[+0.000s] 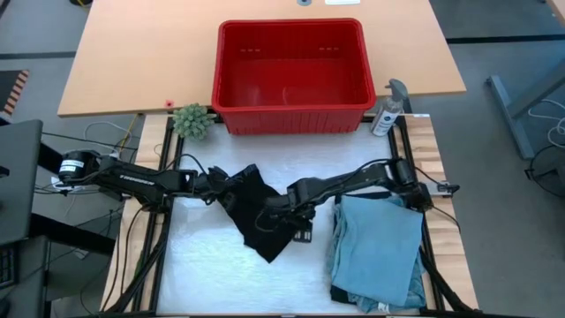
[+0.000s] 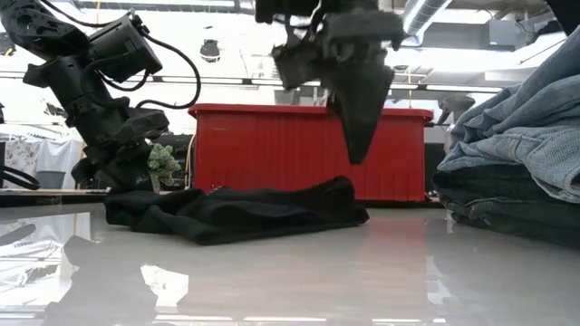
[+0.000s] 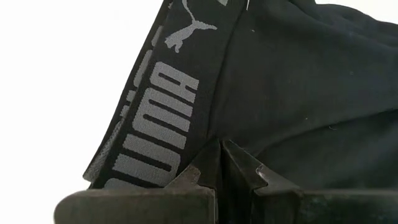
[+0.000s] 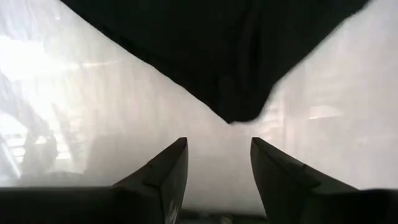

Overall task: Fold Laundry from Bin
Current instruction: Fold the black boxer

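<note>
I see a light wooden table (image 1: 124,71) at twelve o'clock, grey floor (image 1: 494,18) around it, a small green plant (image 1: 192,120), and bright ceiling lights (image 2: 227,45) behind.

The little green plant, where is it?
In the high view the plant sits at the table's far left side, just off the left front corner of the red bin, beyond the left arm.
</note>
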